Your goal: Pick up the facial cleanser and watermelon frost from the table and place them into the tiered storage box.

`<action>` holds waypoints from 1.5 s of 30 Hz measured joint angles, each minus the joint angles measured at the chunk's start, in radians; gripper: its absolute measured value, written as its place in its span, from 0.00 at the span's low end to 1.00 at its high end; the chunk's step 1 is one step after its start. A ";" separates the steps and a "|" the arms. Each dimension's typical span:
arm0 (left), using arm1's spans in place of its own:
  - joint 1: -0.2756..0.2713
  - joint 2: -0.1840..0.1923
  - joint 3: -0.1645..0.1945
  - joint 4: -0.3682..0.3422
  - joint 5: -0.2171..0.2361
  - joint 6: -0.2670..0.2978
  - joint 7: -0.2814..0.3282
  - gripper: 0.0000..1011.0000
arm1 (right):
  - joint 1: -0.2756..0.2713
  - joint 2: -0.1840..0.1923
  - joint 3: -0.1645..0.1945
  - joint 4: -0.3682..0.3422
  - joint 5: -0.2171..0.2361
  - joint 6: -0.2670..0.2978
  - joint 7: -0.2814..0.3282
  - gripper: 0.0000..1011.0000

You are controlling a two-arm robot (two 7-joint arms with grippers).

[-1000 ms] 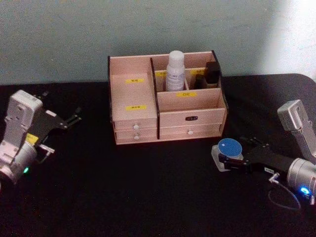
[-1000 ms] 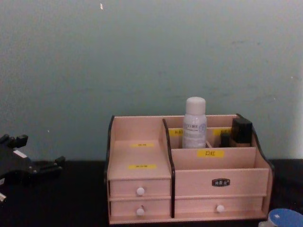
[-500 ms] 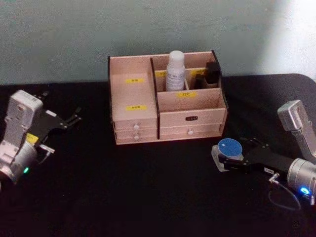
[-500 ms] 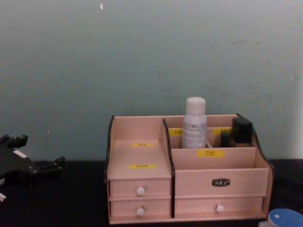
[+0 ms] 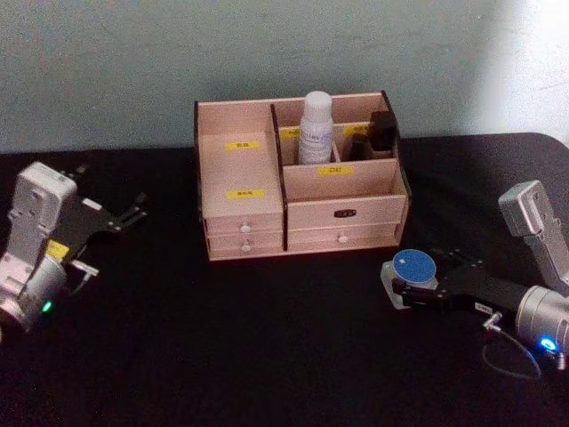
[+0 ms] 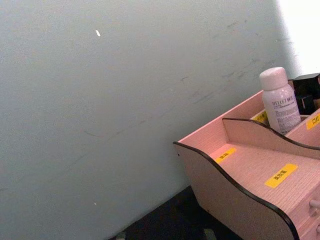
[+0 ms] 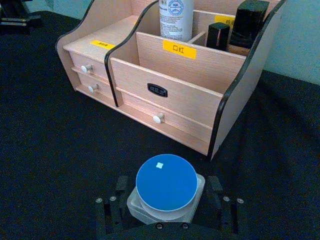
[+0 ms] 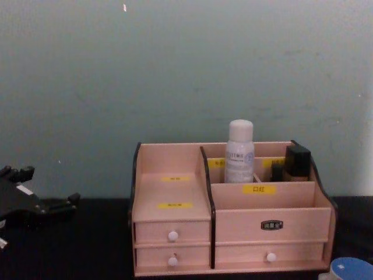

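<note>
The right hand [image 7: 166, 184] is sitting low on the black bench [image 5: 293, 347]. Its fingers [image 7: 111, 206] are spread and straddling the watermelon frost [image 5: 412, 265], one on each side and very close to the jar's frosted walls. The jar is standing upright on the bench just off the front right corner of the tiered storage box [image 5: 342, 191], apart from it. Its blue lid is showing a tiny pale square off the middle and no writing that can be read.

On the box, a yellow label [image 7: 179, 49] is reading "口红" on the wall of the front right compartment. Below it, a small dark plaque [image 7: 157, 90] is carrying writing too small to make out. More yellow labels are sitting on the two stepped shelves at the left and on the rear compartments, none legible. The facial cleanser [image 5: 316, 127] is standing upright in the rear middle compartment. In the left wrist view its front is reading what looks like "HELLET", with finer lines beneath. Two black containers [image 7: 245, 22] are standing in the rear right compartment beside it.

The left hand [image 5: 111, 194] is hanging at the far left of the bench, well apart from the box, its fingers spread and holding nothing.
</note>
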 joint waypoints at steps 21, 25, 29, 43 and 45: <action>0.000 0.000 0.000 0.000 0.000 0.000 0.000 0.99 | 0.000 0.000 0.000 0.001 0.002 0.001 -0.001 0.99; 0.000 0.000 0.000 0.000 0.000 0.000 0.000 0.99 | 0.000 0.000 0.000 0.001 0.002 0.001 -0.001 0.99; 0.000 0.000 0.000 0.000 0.000 0.000 0.000 0.99 | 0.000 0.000 0.000 0.001 0.002 0.001 -0.001 0.99; 0.000 0.000 0.000 0.000 0.000 0.000 0.000 0.99 | 0.000 0.000 0.000 0.001 0.001 0.001 -0.001 0.97; 0.000 0.000 0.000 0.000 0.000 0.000 0.000 0.99 | 0.000 0.000 0.000 0.001 0.001 0.001 -0.001 0.92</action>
